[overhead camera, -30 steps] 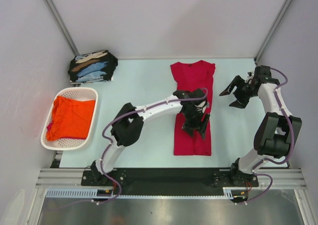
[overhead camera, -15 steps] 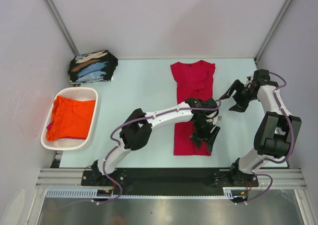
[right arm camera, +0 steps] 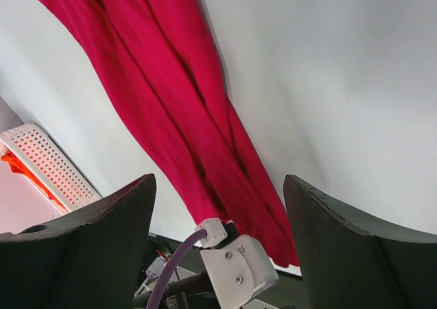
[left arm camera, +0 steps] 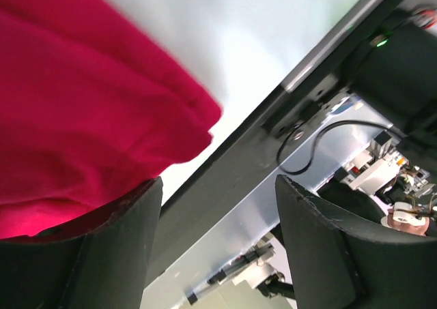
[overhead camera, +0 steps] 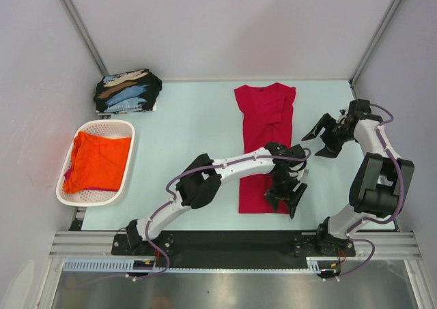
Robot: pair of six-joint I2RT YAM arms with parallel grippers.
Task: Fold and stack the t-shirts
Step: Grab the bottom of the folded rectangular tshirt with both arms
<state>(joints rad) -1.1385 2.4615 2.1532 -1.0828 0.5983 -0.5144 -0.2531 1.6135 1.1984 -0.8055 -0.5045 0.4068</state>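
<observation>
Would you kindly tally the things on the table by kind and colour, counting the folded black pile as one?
Crimson t-shirt, laid out flat: 1
Orange t-shirt: 1
Magenta t-shirt, under the orange one: 1
Folded pile of black printed t-shirts: 1
White perforated basket: 1
Total: 5

Folded red shirt [overhead camera: 265, 128] flat on pale table [overhead camera: 198, 118]; left gripper [overhead camera: 285, 204] at its near corner (jaws spread), right gripper [overhead camera: 319, 142] alongside.

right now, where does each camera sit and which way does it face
Top: above, behind the robot, looking down on the table; left arm and right arm show.
Left wrist: on the left tool, facing the red t-shirt corner; fingers show.
Right wrist: on the right tool, facing that shirt and the basket; fingers show.
Shared: the red t-shirt.
</observation>
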